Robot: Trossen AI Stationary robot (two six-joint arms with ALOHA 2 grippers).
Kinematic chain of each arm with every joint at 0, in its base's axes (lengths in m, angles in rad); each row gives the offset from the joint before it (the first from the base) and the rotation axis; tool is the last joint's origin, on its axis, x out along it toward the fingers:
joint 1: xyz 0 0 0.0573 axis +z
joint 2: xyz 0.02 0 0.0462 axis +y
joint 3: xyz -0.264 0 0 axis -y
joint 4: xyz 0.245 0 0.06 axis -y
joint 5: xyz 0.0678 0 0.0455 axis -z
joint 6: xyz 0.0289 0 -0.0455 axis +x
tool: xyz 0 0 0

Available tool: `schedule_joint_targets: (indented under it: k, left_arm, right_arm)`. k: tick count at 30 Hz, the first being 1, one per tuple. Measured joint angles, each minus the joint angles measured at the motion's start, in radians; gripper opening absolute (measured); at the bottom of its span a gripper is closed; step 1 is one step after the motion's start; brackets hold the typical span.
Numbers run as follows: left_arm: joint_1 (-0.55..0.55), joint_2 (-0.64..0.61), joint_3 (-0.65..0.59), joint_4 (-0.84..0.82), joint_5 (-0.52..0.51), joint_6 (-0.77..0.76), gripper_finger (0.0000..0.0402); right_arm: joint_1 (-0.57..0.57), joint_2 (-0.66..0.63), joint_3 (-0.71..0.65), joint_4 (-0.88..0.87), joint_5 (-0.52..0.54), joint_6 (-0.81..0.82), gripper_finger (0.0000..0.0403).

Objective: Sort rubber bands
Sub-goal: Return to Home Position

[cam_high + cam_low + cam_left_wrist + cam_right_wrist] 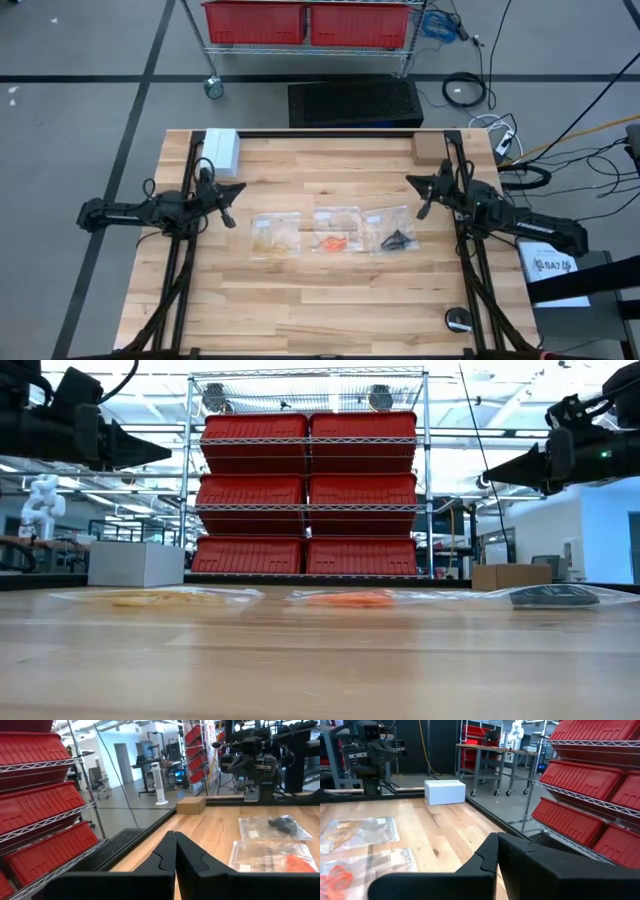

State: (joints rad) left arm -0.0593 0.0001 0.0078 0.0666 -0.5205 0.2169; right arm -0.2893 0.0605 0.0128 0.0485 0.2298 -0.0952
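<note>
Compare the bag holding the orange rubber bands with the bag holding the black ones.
The orange-band bag holds a bright orange clump; the black-band bag holds a dark one. The orange-band bag is the middle of three in the row; the black-band bag is at the end by the right arm. Both are clear and lie flat on the table, untouched by the shut left gripper or right gripper.
</note>
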Motion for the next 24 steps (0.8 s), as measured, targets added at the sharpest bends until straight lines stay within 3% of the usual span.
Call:
schedule_joint_targets:
  k: [9, 24]
  left_arm:
    - [0.0, 0.0, 0.0, 0.0, 0.0, 0.0, 0.0023]
    - [0.0, 0.0, 0.0, 0.001, 0.0, 0.0, 0.0027]
  right_arm:
    - [0.0, 0.0, 0.0, 0.0, 0.0, 0.028, 0.0]
    - [0.0, 0.0, 0.001, 0.0, 0.0, 0.031, 0.0]
